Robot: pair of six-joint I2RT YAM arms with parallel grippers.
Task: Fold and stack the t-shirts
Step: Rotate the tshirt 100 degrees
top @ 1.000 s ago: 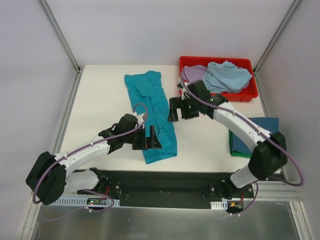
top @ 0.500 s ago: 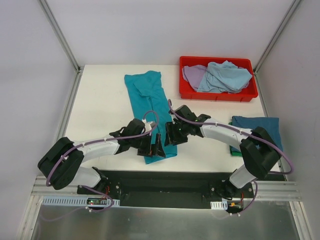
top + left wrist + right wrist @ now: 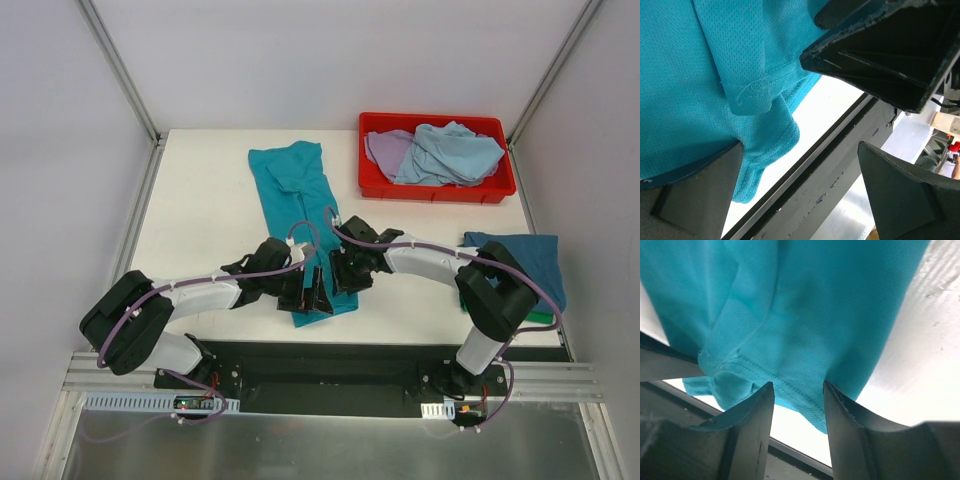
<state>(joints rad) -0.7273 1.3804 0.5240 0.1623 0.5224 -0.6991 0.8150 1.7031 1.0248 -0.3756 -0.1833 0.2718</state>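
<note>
A teal t-shirt (image 3: 295, 185), folded into a long strip, lies on the white table and runs from the far middle to the near edge. My left gripper (image 3: 312, 294) sits at its near hem, wide open. In the left wrist view (image 3: 797, 150), one finger (image 3: 700, 195) rests on the cloth (image 3: 705, 75) and the other hangs just short of the table's edge. My right gripper (image 3: 341, 274) is close beside it on the right. Its jaws (image 3: 797, 387) are half narrowed and straddle the shirt's hem (image 3: 805, 305), with a gap still showing between them.
A red bin (image 3: 437, 186) at the far right holds a lavender shirt (image 3: 387, 146) and a light-blue shirt (image 3: 450, 150). A folded dark-teal shirt (image 3: 525, 258) lies at the right edge on a green one. The black base rail (image 3: 330, 365) runs just beyond the hem.
My right arm swung from beside the red bin down to the teal shirt's near hem, and its jaws narrowed. My left gripper slid a little right along the hem and stayed wide open.
</note>
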